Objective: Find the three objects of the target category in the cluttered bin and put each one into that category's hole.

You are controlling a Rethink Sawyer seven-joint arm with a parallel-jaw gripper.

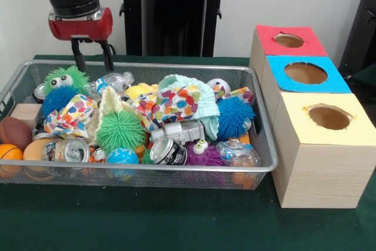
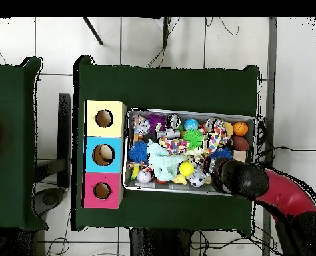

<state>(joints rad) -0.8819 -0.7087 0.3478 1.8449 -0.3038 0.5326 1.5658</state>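
My gripper [image 1: 94,66] hangs open and empty over the far left corner of the wire bin [image 1: 176,176], just above a green fuzzy toy with eyes [image 1: 64,78]. The bin is heaped with a blue fuzzy ball [image 1: 57,99], a green spiky ball [image 1: 120,130], a blue spiky ball [image 1: 235,117], drink cans [image 1: 169,151], a clear bottle [image 1: 116,80], dotted cloth [image 1: 173,103] and small sports balls [image 1: 9,152]. Beside the bin stand three boxes with a red hole [image 1: 288,40], a blue hole [image 1: 305,73] and a yellow hole [image 1: 329,117]. In the overhead view my arm [image 2: 254,183] covers one corner of the bin [image 2: 257,127].
The boxes form a row along one short side of the bin: yellow box [image 2: 105,119], blue box [image 2: 103,155], red box [image 2: 102,191]. Green cloth covers the table [image 1: 147,221]. A wooden block [image 1: 26,113] and a brown football [image 1: 14,132] lie at the bin's left end.
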